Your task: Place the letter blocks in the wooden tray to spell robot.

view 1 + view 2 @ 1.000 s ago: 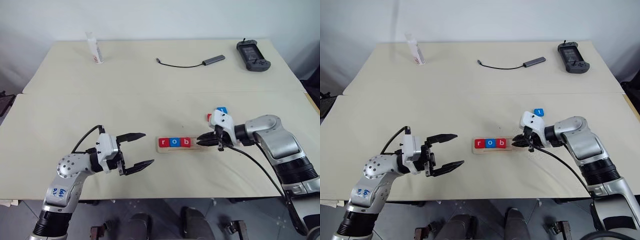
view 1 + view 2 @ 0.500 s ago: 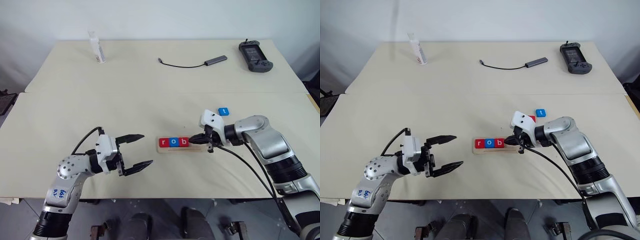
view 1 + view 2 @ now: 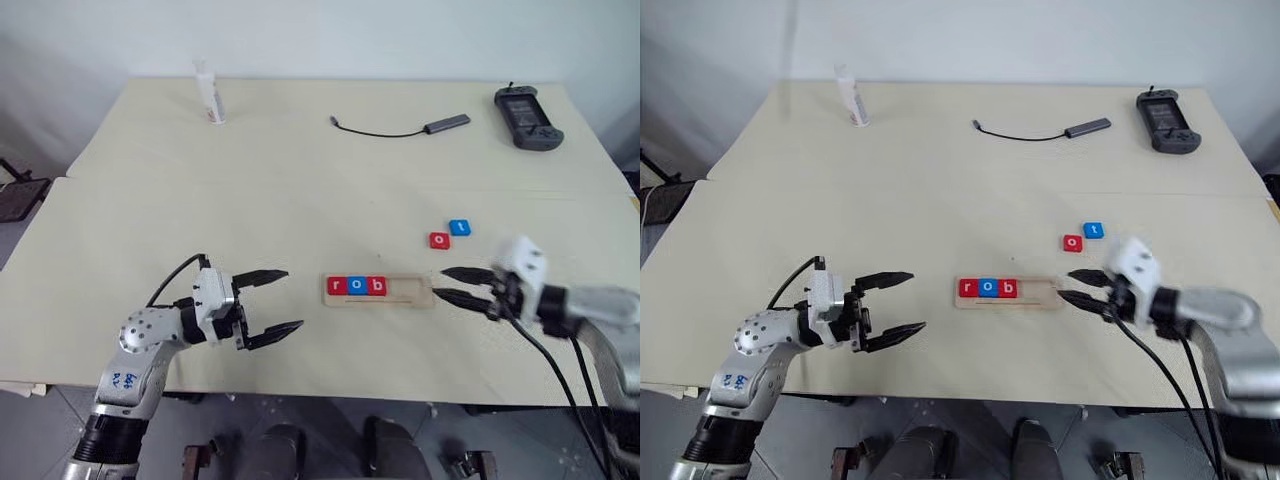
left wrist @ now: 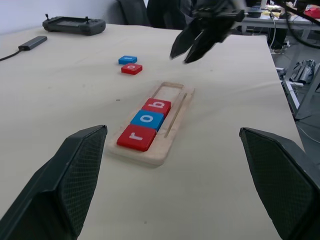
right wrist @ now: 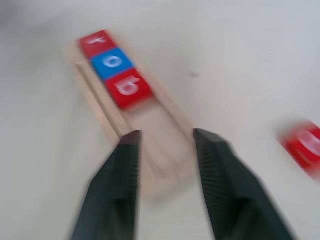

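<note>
Right end effector [image 3: 452, 284]: fingers apart, empty, just off the wooden tray [image 3: 378, 290] at its 3 o'clock end; left end effector [image 3: 277, 301]: apart, empty, at 9 o'clock. Tray mid-bench holds r, o, b [image 3: 355, 286]; two slots vacant. Outstanding: red o block [image 3: 440, 240] and blue t block [image 3: 459, 227], loose at the tray's 1 o'clock.

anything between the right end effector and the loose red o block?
Nothing. In the left eye view, only bare table separates the right end effector from the red o block, which sits beside the blue t block, beyond the wooden tray.
</note>
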